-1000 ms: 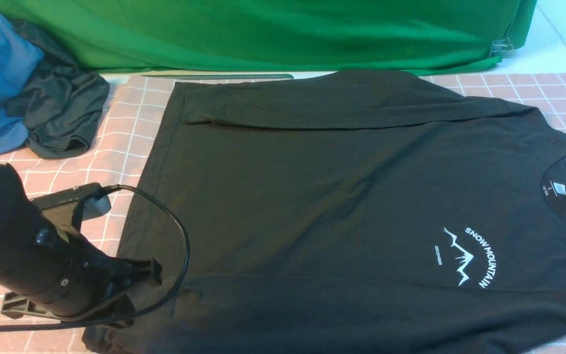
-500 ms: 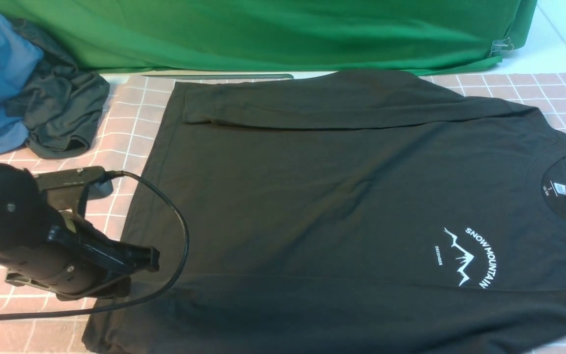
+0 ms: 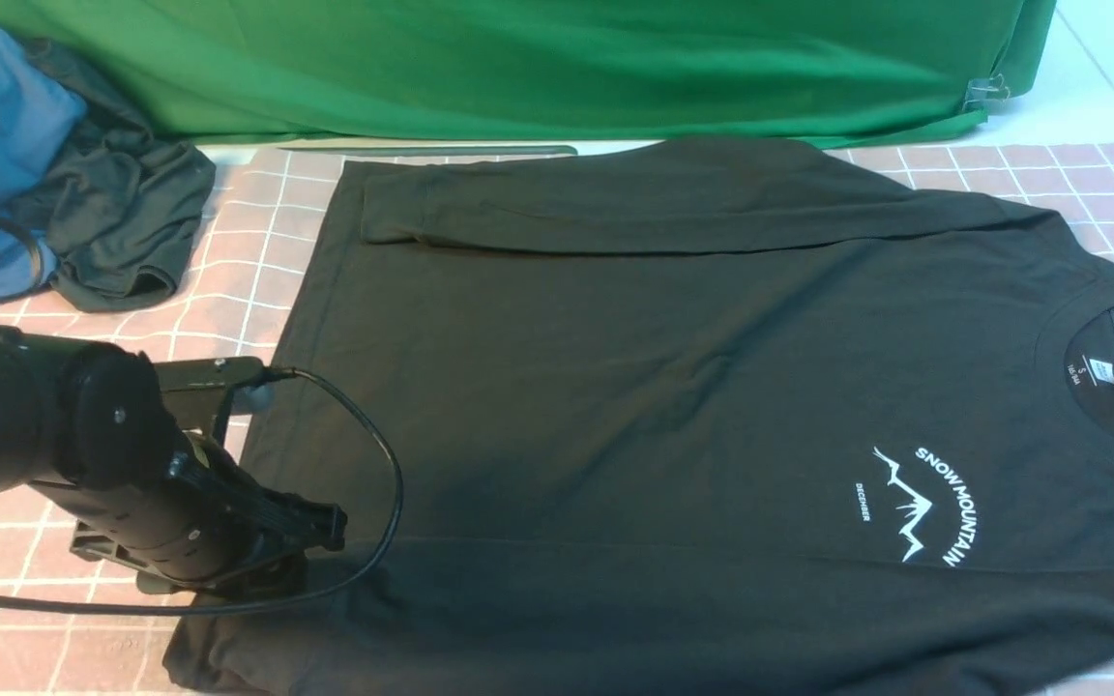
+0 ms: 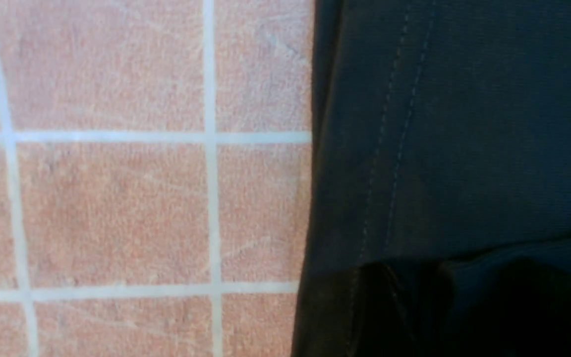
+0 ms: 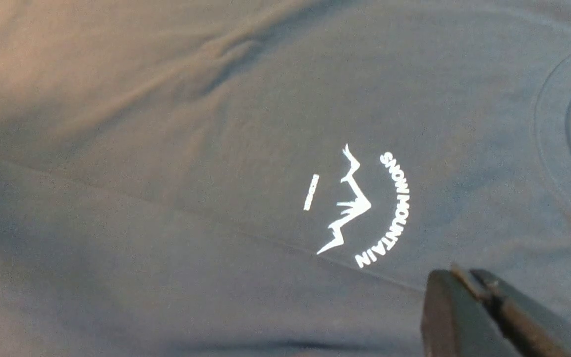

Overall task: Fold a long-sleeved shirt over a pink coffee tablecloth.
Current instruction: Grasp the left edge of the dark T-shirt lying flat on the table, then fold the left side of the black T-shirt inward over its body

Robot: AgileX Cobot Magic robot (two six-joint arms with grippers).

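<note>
Long-sleeved shirt (image 3: 673,387) is lying flat, print up, on the pink coffee tablecloth (image 3: 228,280), filling center-right of the front frame, collar at right. Both sleeves are looking folded in, lower one hard to confirm. Left claw (image 3: 310,551) is sitting low at the hem (image 4: 394,124), lower left; can't tell how open it is or whether it's gripping. Right claw (image 5: 459,280) is pinched closed, empty, near the chest print (image 5: 360,208). Fabric is looking soft, light and floppy, so pinching hem corners or shoulder seams seems best.
</note>
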